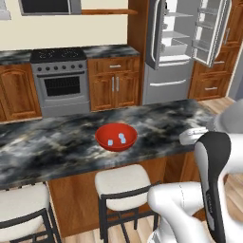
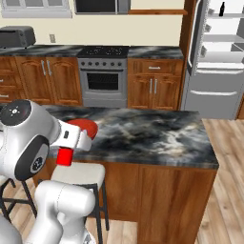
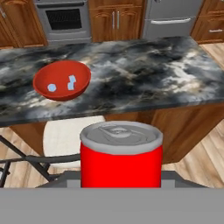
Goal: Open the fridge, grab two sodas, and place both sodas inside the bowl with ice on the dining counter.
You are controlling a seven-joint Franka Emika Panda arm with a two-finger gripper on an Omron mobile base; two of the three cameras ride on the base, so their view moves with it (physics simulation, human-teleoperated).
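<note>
- Hand (image 3: 120, 186) pinches a red soda can (image 3: 121, 154), short of the worktop (image 3: 144, 74).
- Red bowl (image 3: 62, 79) with ice cubes sits at 10 o'clock.
- Fridge (image 1: 185, 42) stands open beyond.

Fridge (image 1: 182, 52): tall, grey, both upper doors swung open, white shelves showing, two lower drawers shut. One small black bottle (image 2: 222, 8) stands upright on a top shelf, seen from right base cam.

Soda can (image 3: 121, 154): red body, silver lid w/ pull tab, upright in my grip, close in front of hand cam; also shows red below my wrist in right base view.

Bowl (image 1: 116, 137): round, red, few pale ice cubes inside, sits upright on counter.

Counter (image 1: 57, 147): long island, black-grey marbled top, brown wood base.
</note>
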